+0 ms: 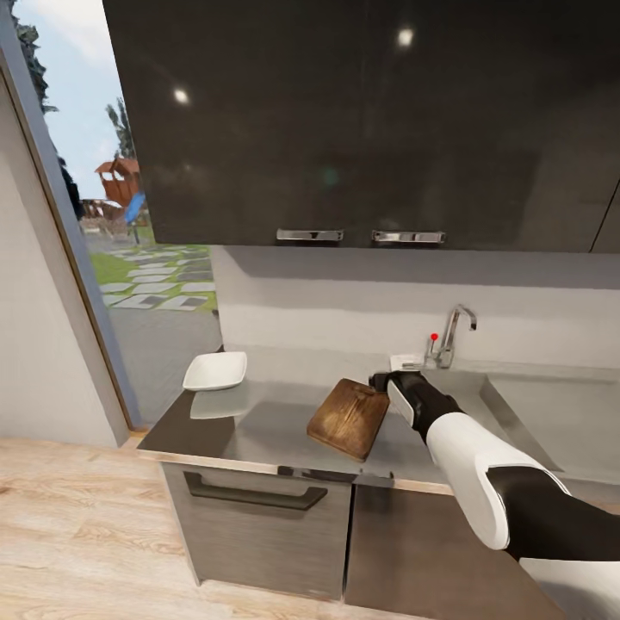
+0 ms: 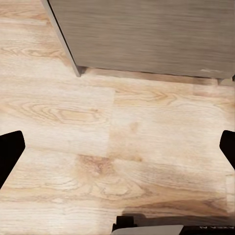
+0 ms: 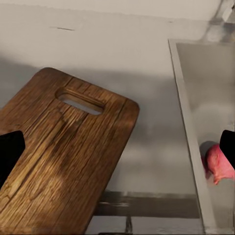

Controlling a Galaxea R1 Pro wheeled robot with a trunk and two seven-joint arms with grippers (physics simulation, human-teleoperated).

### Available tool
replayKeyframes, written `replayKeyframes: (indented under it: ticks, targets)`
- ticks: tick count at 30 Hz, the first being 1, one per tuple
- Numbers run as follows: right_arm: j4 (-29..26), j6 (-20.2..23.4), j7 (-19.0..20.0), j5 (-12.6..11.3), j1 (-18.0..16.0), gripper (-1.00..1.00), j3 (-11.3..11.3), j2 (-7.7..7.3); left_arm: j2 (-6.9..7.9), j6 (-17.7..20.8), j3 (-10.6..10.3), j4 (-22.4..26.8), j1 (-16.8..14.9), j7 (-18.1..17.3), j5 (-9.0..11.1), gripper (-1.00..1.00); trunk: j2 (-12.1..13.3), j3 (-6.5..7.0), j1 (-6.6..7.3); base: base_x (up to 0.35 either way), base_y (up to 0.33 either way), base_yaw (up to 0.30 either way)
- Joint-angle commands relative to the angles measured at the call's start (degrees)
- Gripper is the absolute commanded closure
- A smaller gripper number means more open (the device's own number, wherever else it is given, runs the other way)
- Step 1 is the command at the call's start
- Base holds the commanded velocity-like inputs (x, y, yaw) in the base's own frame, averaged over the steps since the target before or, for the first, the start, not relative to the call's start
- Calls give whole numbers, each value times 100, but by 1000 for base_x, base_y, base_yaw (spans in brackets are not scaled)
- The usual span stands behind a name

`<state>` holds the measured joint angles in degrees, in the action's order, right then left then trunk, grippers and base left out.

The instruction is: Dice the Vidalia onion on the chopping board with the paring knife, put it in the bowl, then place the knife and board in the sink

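Lying on the countertop (image 1: pixel 258 430), the board (image 1: pixel 349 418) sits beside the sink (image 1: pixel 551 413), bowl (image 1: pixel 215 371) well off toward the window. My right gripper (image 1: pixel 389 381) hovers at the board's far end, fingers apart; my left gripper's (image 2: pixel 117 147) are apart above wooden floor (image 2: pixel 98 147).

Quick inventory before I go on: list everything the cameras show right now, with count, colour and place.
chopping board: one, dark brown wood, flat on the countertop beside the sink, handle hole towards the wall.
bowl: one, white, at the countertop's far left corner.
countertop: one, grey, reflective, above the cabinets.
sink: one, grey, right of the board.
tap: one, chrome with a red dot, behind the sink.
pink-red thing: one, in the sink basin, partly hidden; cannot tell what it is.
wall cabinets: dark, above the counter.
floor: light wood.
right gripper: black, over the board's far end, open.
left gripper: pointing at the floor, open.
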<state>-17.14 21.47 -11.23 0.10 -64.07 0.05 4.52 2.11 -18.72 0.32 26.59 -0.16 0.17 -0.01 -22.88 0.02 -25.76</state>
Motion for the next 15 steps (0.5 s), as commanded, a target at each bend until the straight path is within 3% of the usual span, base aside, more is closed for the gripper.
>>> replayKeyframes:
  ticks: [1,9,10,15]
  targets:
    - [-6,147,-17,0,0,-100,2,3,0,-18,3,-4,-1,1,0,-100,-4,-2,-2,0,0,0]
    - [-55,696,-18,23,0,-100,-13,-32,0,-19,3,-4,-1,2,5,-100,-4,-2,-2,0,0,0]
    - [-265,1118,-19,32,-11,-100,-20,-72,0,-18,3,-4,-1,2,5,-100,-4,-2,-2,0,0,0]
    - [-895,1964,-34,34,-133,-100,-23,-90,0,-19,3,-7,-1,1,9,-100,-4,-2,-2,0,0,0]
